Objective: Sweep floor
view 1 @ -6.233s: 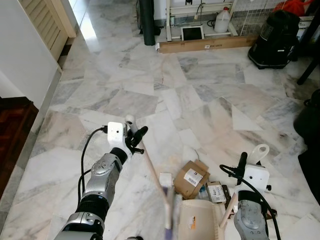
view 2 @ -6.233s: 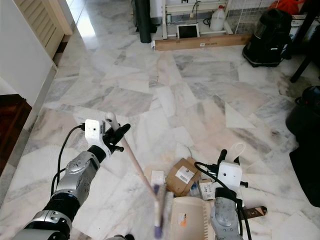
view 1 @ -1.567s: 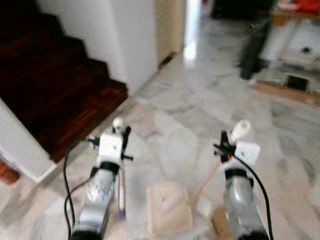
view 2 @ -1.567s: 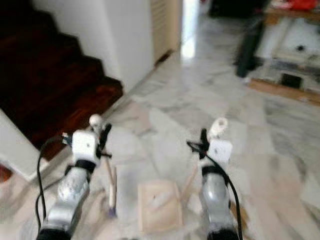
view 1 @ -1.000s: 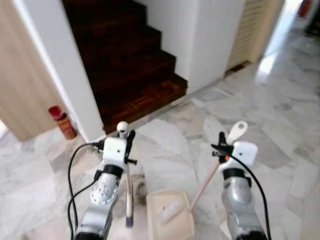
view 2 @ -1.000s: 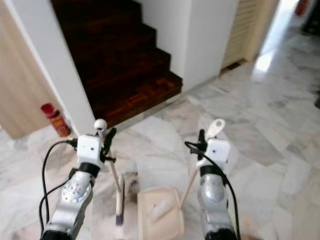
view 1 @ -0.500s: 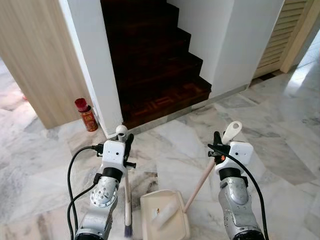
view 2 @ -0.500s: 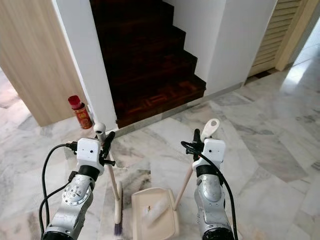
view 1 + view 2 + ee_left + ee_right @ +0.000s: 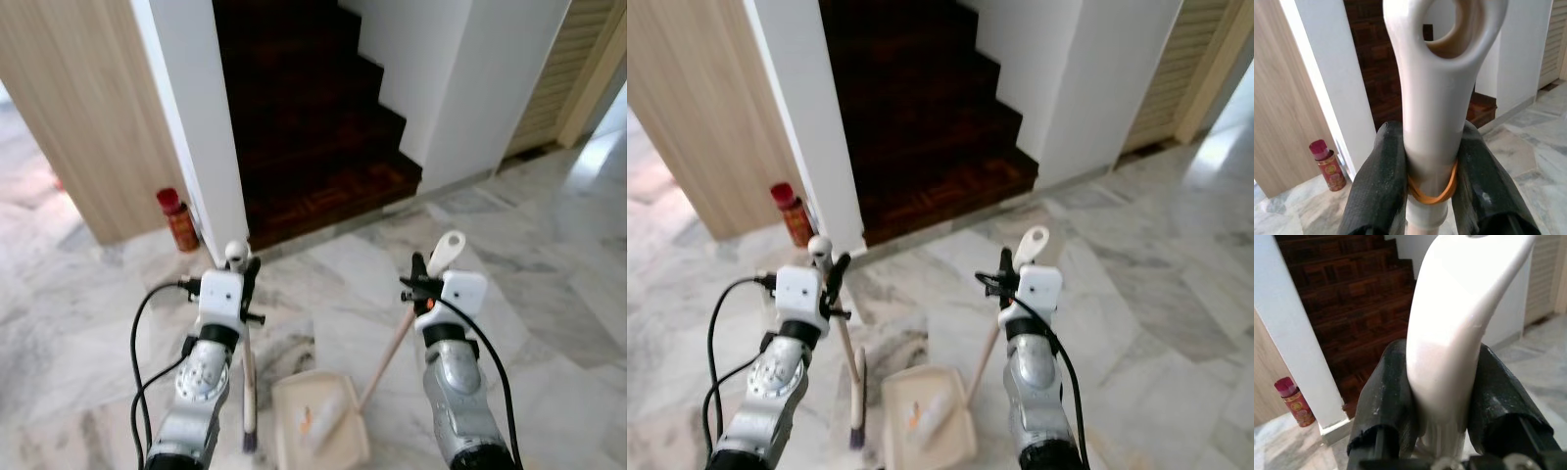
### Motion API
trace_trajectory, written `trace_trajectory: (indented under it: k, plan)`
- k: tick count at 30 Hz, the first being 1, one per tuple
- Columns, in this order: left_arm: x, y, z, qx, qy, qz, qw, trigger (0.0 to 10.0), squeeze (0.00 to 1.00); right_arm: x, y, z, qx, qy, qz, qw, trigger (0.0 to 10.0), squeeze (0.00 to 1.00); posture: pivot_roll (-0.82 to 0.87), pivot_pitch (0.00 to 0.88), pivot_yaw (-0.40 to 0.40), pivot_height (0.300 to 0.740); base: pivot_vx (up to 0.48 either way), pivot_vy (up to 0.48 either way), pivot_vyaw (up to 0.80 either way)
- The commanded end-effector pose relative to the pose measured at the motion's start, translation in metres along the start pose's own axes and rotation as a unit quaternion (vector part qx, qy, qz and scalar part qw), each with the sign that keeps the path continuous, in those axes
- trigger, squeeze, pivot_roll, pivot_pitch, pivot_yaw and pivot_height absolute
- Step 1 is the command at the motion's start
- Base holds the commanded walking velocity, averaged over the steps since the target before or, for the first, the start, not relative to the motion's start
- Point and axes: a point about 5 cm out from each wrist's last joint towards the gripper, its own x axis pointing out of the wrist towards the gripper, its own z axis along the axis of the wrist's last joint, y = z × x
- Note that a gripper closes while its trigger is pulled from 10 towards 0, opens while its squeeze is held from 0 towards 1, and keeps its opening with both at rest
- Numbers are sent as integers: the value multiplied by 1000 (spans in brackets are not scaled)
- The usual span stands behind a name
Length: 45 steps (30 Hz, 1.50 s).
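Note:
My left gripper [image 9: 247, 276] is shut on the white handle of a small broom [image 9: 248, 377], whose brush head hangs near the marble floor [image 9: 549, 294]. The broom handle [image 9: 1437, 98] sits clamped between the black fingers [image 9: 1382, 186], with an orange rubber band around it. My right gripper [image 9: 418, 279] is shut on the handle of a beige dustpan [image 9: 318, 428] that holds a crumpled white piece with an orange mark [image 9: 315, 421]. The dustpan handle [image 9: 1454, 338] fills the gap between the right fingers [image 9: 1386, 396]. Both tools hang side by side in front of me.
A dark wooden staircase [image 9: 304, 108] rises straight ahead between white walls [image 9: 196, 117]. A red canister [image 9: 180, 218] stands on the floor by the left wall, next to a light wood panel [image 9: 78, 108]. A louvred door [image 9: 573, 69] is at the right.
The view has swung from the littered open floor to the foot of the staircase. In the last half second it shifted only slightly; both grippers keep hold of broom and dustpan.

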Motion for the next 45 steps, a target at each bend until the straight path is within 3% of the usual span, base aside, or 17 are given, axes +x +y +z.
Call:
trace_trajectory:
  k: [1,18,45]
  plan:
    - [5,3,6,1,-15,2,1000,10000,0,5,4,7,2,-17,4,1000,10000,0,100,0,24,740,0,0,0]
    - [3,15,11,6,-17,24,1000,10000,0,9,-2,11,-3,-19,-8,1000,10000,0,127,0,29,740,0,0,165]
    - [3,13,12,1,-10,30,999,10000,0,11,1,13,2,-15,2,1000,10000,0,115,0,36,740,0,289,125]
